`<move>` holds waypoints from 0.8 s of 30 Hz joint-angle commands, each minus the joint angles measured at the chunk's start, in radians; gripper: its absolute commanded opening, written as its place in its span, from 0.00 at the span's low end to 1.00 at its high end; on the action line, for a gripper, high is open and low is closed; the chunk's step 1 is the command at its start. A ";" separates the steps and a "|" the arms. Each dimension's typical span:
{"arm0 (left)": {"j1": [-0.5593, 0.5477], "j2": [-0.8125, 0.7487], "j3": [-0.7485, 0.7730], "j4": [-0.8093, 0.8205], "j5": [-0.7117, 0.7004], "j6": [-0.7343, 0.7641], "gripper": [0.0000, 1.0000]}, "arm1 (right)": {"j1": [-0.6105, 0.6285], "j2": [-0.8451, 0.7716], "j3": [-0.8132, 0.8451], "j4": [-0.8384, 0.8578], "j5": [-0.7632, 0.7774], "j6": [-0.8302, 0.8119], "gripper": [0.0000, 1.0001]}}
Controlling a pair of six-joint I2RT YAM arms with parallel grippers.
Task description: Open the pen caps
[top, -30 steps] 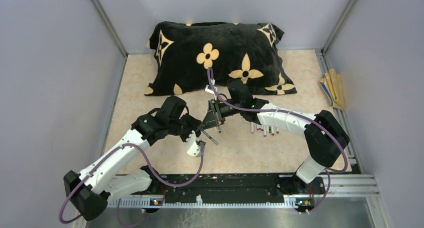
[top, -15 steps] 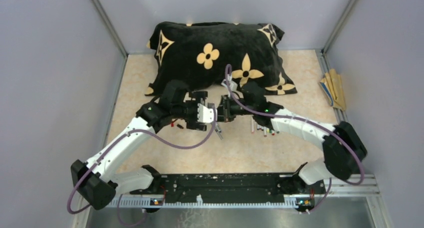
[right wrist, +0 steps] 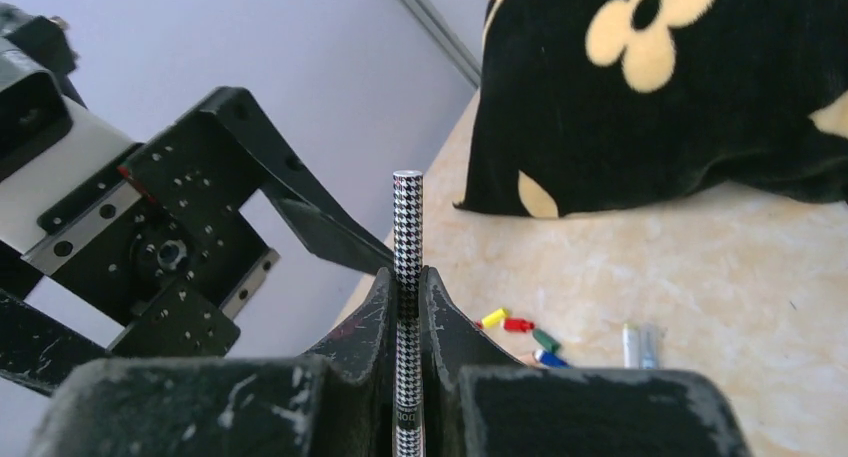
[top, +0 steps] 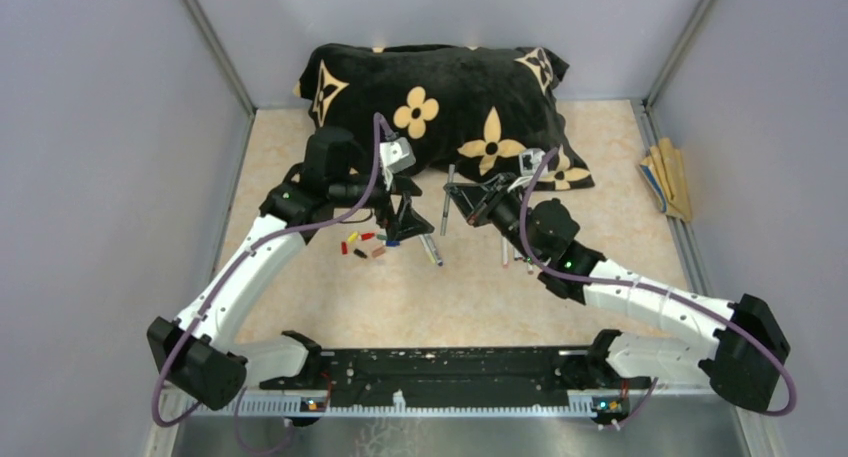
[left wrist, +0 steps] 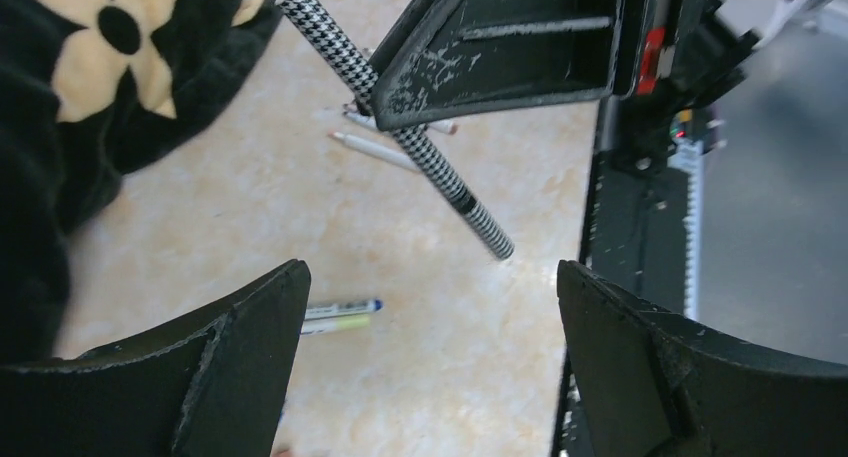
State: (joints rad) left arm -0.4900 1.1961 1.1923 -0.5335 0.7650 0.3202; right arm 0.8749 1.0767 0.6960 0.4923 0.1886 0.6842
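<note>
Top external view: the tan bench carries one black pillow with cream flowers at its far side, and every place below is given from that pillow. Two arms reach toward its front edge. The left fingers hang just in front of the pillow, a little left of its middle, spread wide with nothing between them. The right fingers, just in front of the pillow's middle, are clamped on one houndstooth pen. Its long axis runs across the fingers, one end sticking up above the grip and the other hanging down toward the bench. I cannot tell whether it wears a cap.

Two pens lie side by side on the bench in front of the pillow's middle, one tipped blue, one yellow-green. A further row lies in front of the right half, partly under the right arm, so it cannot be counted.

Loose caps lie scattered in front of the pillow's left half. The right wrist view gives four for certain: yellow, red, green and blue.
</note>
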 commanded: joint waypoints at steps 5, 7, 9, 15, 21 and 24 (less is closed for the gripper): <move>0.028 0.002 -0.009 0.200 0.266 -0.366 0.92 | 0.125 0.058 0.122 0.205 0.251 -0.034 0.00; 0.028 0.003 -0.018 0.210 0.300 -0.390 0.88 | 0.151 0.066 0.135 0.223 0.289 -0.058 0.00; 0.030 0.011 -0.018 0.218 0.341 -0.416 0.83 | 0.160 0.077 0.143 0.237 0.299 -0.070 0.00; 0.029 0.037 -0.024 0.201 0.409 -0.400 0.70 | 0.175 0.105 0.162 0.259 0.308 -0.064 0.00; 0.029 0.059 0.021 0.113 0.363 -0.273 0.38 | 0.205 0.113 0.154 0.274 0.331 -0.079 0.00; 0.030 0.072 0.041 0.029 0.340 -0.159 0.05 | 0.208 0.100 0.137 0.286 0.348 -0.090 0.00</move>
State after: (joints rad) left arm -0.4599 1.2510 1.1885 -0.3958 1.0996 0.0090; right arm 1.0702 1.1851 0.8082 0.7227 0.4885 0.6247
